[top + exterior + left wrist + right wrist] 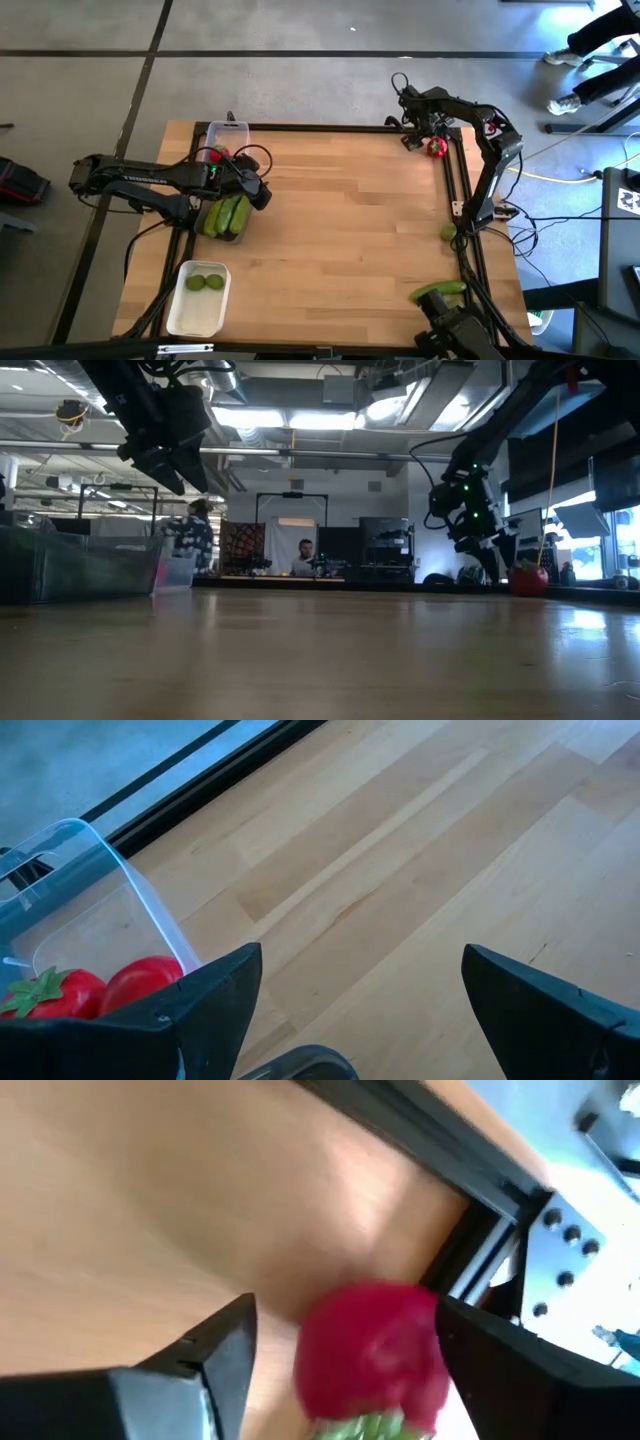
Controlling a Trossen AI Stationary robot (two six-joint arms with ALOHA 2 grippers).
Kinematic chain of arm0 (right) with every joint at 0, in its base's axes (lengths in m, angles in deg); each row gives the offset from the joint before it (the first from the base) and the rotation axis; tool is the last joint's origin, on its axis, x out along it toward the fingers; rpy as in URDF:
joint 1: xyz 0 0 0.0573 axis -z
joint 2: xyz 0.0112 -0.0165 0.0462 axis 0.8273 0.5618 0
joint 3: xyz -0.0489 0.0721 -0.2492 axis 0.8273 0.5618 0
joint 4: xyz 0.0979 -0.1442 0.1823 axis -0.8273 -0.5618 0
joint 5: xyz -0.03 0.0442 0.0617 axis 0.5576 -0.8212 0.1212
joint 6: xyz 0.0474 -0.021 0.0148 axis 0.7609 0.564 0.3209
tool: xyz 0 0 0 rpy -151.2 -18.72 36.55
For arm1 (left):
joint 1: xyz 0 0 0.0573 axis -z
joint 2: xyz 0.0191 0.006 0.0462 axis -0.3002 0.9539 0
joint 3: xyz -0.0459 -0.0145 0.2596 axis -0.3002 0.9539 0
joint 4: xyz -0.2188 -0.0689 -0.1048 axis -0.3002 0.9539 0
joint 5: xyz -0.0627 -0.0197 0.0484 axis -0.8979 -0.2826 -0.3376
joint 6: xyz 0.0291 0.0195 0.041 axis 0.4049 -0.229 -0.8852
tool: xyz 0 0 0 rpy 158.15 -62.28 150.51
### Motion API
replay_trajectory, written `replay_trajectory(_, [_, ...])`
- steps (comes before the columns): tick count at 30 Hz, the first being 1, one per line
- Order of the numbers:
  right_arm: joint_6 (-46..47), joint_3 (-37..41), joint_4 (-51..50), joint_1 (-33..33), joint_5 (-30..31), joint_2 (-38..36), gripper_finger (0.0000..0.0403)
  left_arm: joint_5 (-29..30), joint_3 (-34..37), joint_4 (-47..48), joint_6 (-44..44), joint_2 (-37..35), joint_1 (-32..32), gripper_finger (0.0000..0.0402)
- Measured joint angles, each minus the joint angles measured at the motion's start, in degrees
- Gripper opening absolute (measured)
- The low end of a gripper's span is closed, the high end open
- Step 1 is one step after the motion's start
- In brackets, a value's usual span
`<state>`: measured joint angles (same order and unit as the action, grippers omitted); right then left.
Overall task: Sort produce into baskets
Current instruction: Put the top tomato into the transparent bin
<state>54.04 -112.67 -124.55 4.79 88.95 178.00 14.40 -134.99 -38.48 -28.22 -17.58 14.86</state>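
Observation:
A red tomato (pixel 437 147) with a green top rests on the table's far right corner. My right gripper (pixel 345 1308) points down over it, open, one finger on each side of the tomato (pixel 370 1355). My left gripper (pixel 258 192) hangs open above the table beside two clear baskets. The far one (pixel 130 880) holds two tomatoes (pixel 140 980), the near one (pixel 240 232) green cucumbers (pixel 226 215). A white basket (pixel 190 315) at the near left holds two limes (pixel 205 283). My right gripper has one finger (pixel 480 1370) right beside the tomato's side (pixel 425 1345), but I cannot tell whether it touches. The other finger (pixel 225 1345) stands apart from it. The tomato (pixel 528 580) sits on the table.
A loose lime (pixel 448 232) and a cucumber (pixel 440 290) lie along the table's right edge. A black frame rail (pixel 480 1190) runs close behind the tomato. The wide middle of the wooden table (pixel 340 230) is bare. People stand in the room beyond.

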Motion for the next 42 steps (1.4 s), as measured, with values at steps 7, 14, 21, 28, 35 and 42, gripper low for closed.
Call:
replay_trajectory(7, [1.06, -1.04, -4.33, -1.81, 6.59, 0.00, 0.0356, 0.00, 0.01, 0.00, -0.02, 0.00, 0.00, 0.0337])
replay_trajectory(14, [3.09, -0.93, -3.57, -2.15, 7.26, 0.00, 0.0398, 0.00, 0.01, 0.00, -0.46, 0.00, 0.00, 0.0337])
replay_trajectory(21, [1.58, -0.90, -4.43, -2.15, 7.36, 0.71, 0.0386, 0.00, 0.00, 0.00, -0.76, 0.00, 0.00, 0.0337])
replay_trajectory(28, [1.96, -4.08, -8.86, -2.15, 7.06, 0.87, 0.0381, 0.00, 0.02, -0.36, -1.27, 0.00, 0.00, 0.0337])
replay_trajectory(35, [3.39, -6.23, -13.23, -3.38, 7.22, 1.01, 0.0381, 0.00, 0.02, -2.29, -2.19, 0.00, 0.00, 0.0337])
replay_trajectory(42, [2.86, -3.35, -9.79, -3.64, 9.30, 3.72, 0.0381, 0.00, 0.02, -2.97, -2.82, 0.02, 0.00, 0.0337])
